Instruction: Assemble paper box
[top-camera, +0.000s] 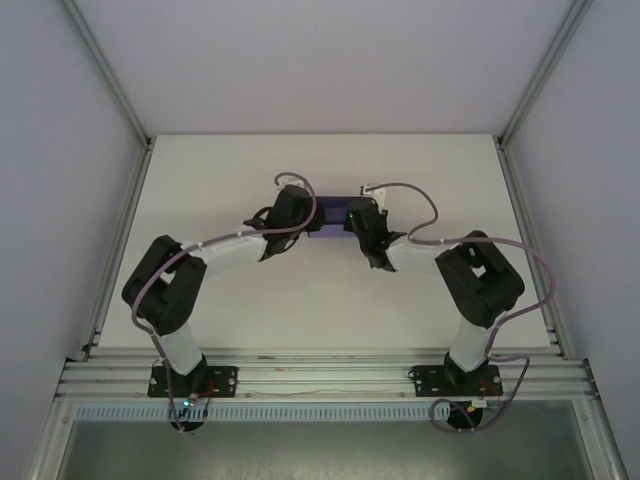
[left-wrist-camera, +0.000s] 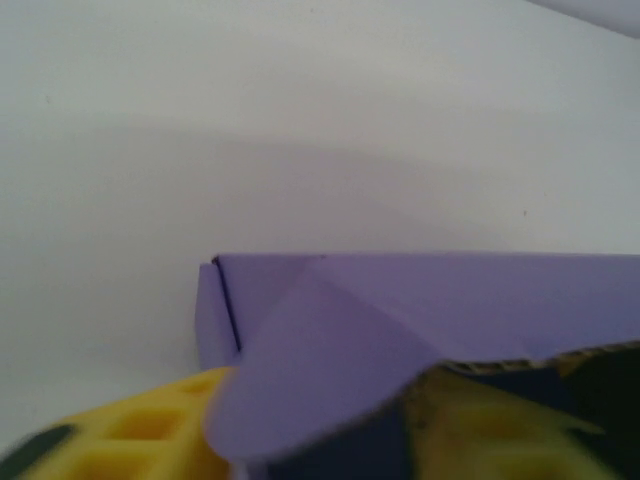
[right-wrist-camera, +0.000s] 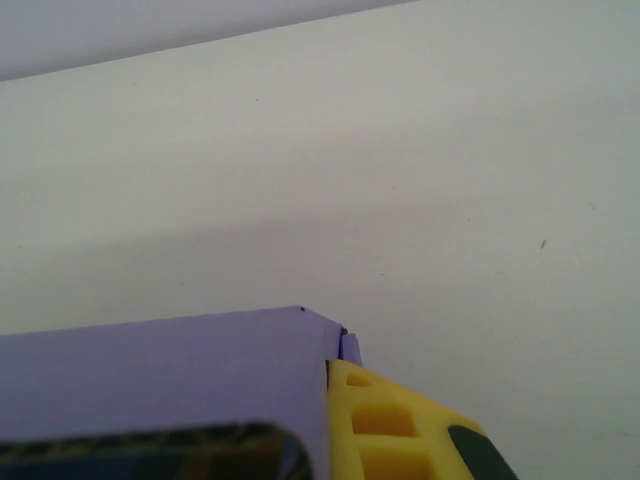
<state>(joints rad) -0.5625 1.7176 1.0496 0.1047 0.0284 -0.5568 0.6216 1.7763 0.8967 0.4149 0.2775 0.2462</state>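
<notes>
**Both arms meet at the purple box, mid-table**

The paper box (top-camera: 333, 212) lies on the white table (top-camera: 330, 310), in its far half and about midway between the sides. The left gripper (top-camera: 303, 212) is at the box's left end and the right gripper (top-camera: 360, 224) at its right end, both arms bent inward towards it. From the left wrist, a rounded purple flap (left-wrist-camera: 320, 370) curls out over the yellow fingers (left-wrist-camera: 150, 435), with the box's long wall and a folded corner behind it. From the right wrist, one yellow finger (right-wrist-camera: 385, 430) sits against the end wall by the box's corner, with a flat purple panel (right-wrist-camera: 160, 370) beside it. These close views are blurred, so I cannot tell whether the right pair of jaws is clamped on the card or merely resting against it, while the left pair is opening
</notes>
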